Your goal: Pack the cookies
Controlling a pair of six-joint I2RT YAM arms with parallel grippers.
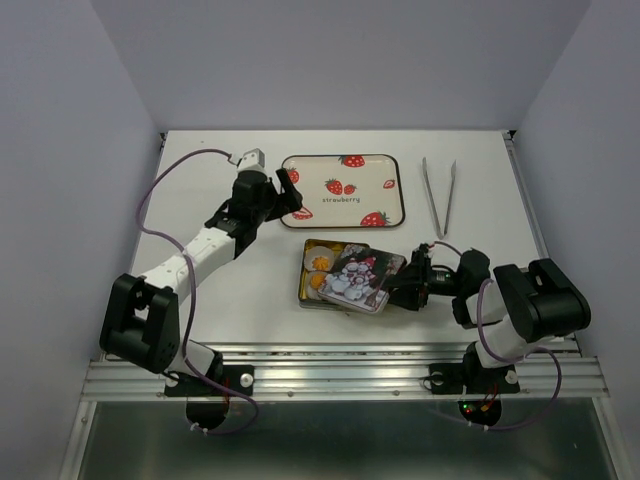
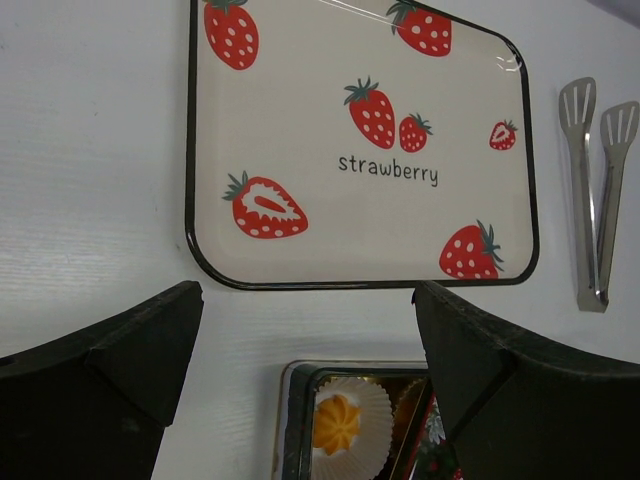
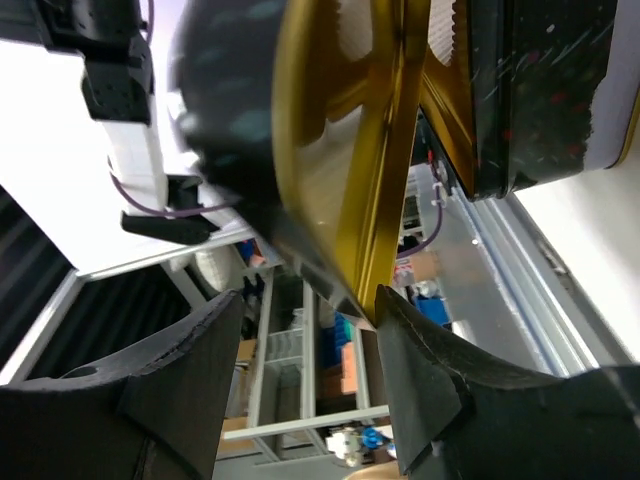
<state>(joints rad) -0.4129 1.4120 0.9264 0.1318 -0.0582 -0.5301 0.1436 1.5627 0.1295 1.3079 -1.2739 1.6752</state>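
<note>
Overhead, the cookies point(image 1: 320, 264) sit inside the tin point(image 1: 304, 285) at mid-table. Only two orange ones show, at the tin's left side. The lid point(image 1: 358, 276) lies skewed across the rest of the tin, not seated. The right gripper point(image 1: 397, 291) is at the lid's right edge, so the cookies lie to its left with the lid between. The right arm is much the nearer one. The left gripper point(image 1: 288, 196) hovers on the far side of the tin, at the left edge of the strawberry tray point(image 1: 395, 170). Tongs point(image 1: 440, 195) lie right of the tray.

Left wrist view: the jaws stand wide apart and empty over bare table just short of the tray. One cookie shows in a white paper cup point(image 2: 372, 400) at the bottom edge, and the tin is cut off there.

Right wrist view: the lid's gold underside shows in the upper middle of the frame, tilted and blurred. Its thin rim runs down between the fingers point(image 3: 160, 390), close to one of them. The fingers look apart, but I cannot tell whether they actually pinch the rim. No cookies are visible here.

Judgement: the next move is squaring the lid over the tin and pressing it down. The skew is the thing to fix.
</note>
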